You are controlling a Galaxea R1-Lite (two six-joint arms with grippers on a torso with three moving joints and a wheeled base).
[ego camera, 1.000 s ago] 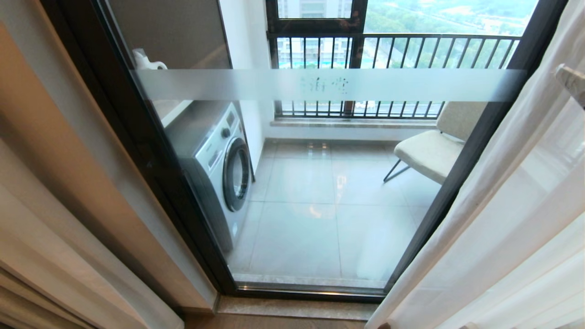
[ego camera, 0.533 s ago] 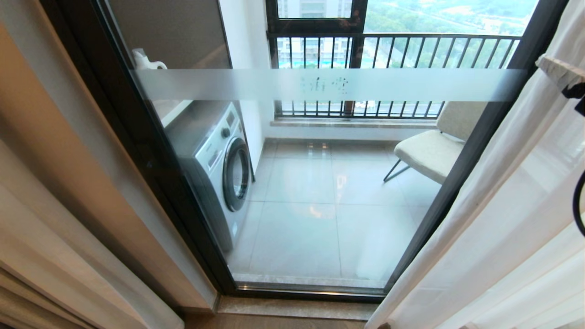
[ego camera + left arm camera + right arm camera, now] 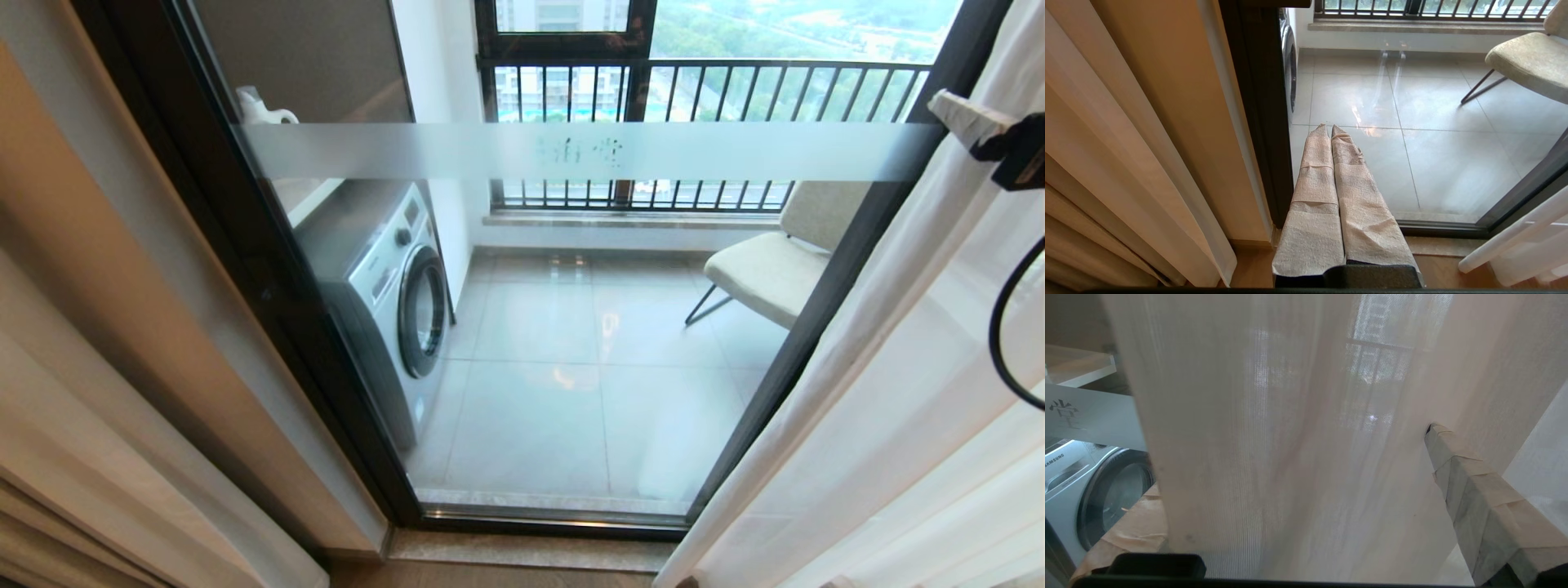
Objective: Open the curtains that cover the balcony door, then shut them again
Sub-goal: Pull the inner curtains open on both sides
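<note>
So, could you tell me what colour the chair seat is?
The chair seat is pale beige; the head view shows it best.

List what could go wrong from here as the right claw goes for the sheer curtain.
1. The right claw stands open with the sheer curtain hanging between its fingers; the thin fabric may slip out when it closes, or only one fold gets caught.
2. The curtain hangs right against the balcony door frame, so pushing further could knock the claw on the frame or glass.
3. A cable loops beside the curtain and might snag the fabric.
</note>
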